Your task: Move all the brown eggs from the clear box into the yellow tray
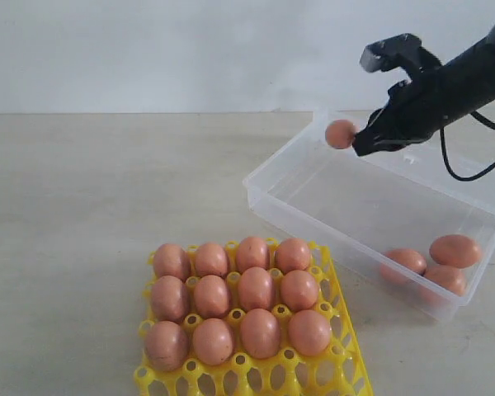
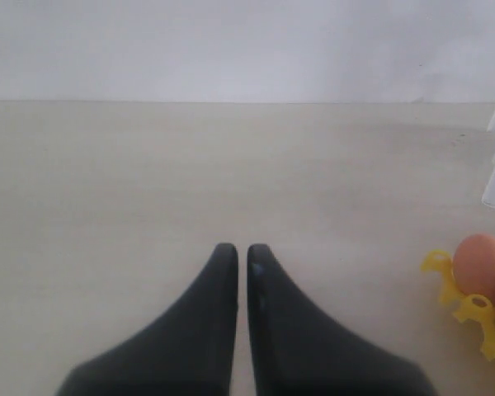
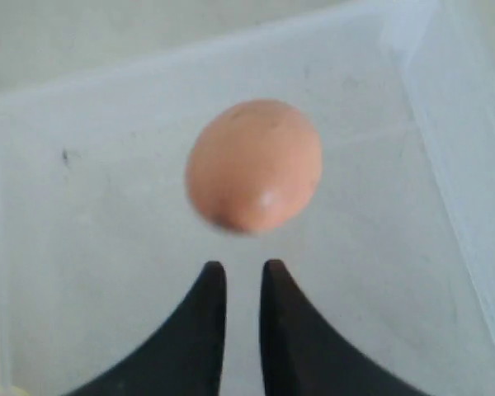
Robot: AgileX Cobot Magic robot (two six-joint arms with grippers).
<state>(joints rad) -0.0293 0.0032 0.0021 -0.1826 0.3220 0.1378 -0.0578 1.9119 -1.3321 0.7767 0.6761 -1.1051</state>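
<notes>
Brown eggs sit mostly in the yellow tray: twelve of them fill three rows of four cups, one egg to a cup, while the row of cups at the tray's near edge is open. Three more eggs lie touching in a cluster in the near right corner of the clear box, which stands just beside the tray on its right, set at an angle to it. A single egg shows at the box's far left corner, right at the tip of the right gripper. In the right wrist view this single egg lies just beyond the right gripper, over the bare box floor; the jaws are drawn almost together with only a thin slit between them, so the egg is not between them, and whether the tips touch it cannot be told, but it is up off the floor. A black cable loops below that arm. The left gripper hangs clenched on nothing over the pale table, the tray's corner off to one side.
</notes>
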